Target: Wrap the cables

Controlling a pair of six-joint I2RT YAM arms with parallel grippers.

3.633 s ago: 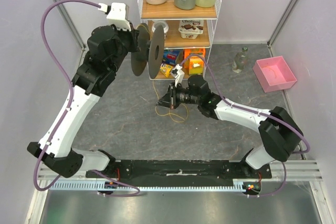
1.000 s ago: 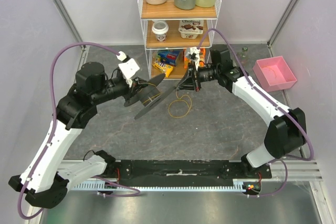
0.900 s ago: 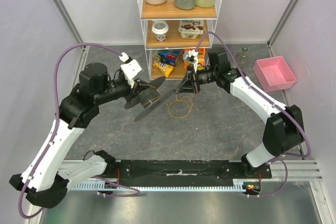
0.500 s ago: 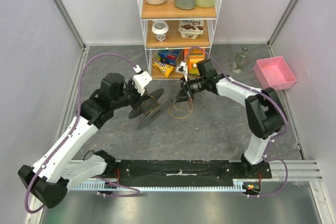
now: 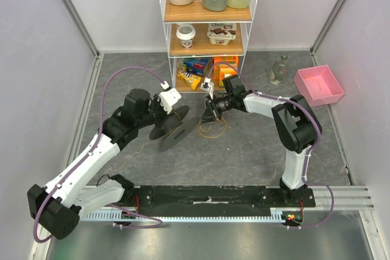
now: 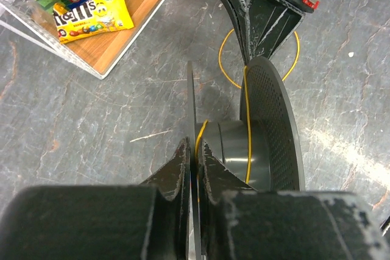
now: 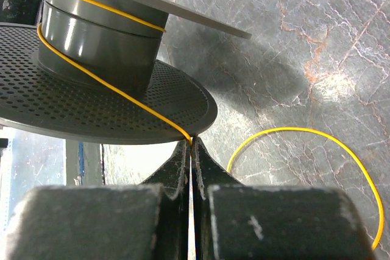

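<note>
My left gripper is clamped on one flange of the spool. I have brought the spool down from up by the shelf to hang tilted, low over the table. The cable shows a turn or two round the hub, then runs right to my right gripper, which is pinched together on it at the other flange's rim. Over the last second that arm has come down, close against the spool. A loose loop lies on the table beside it, so I judge there is slack left to wind.
</note>
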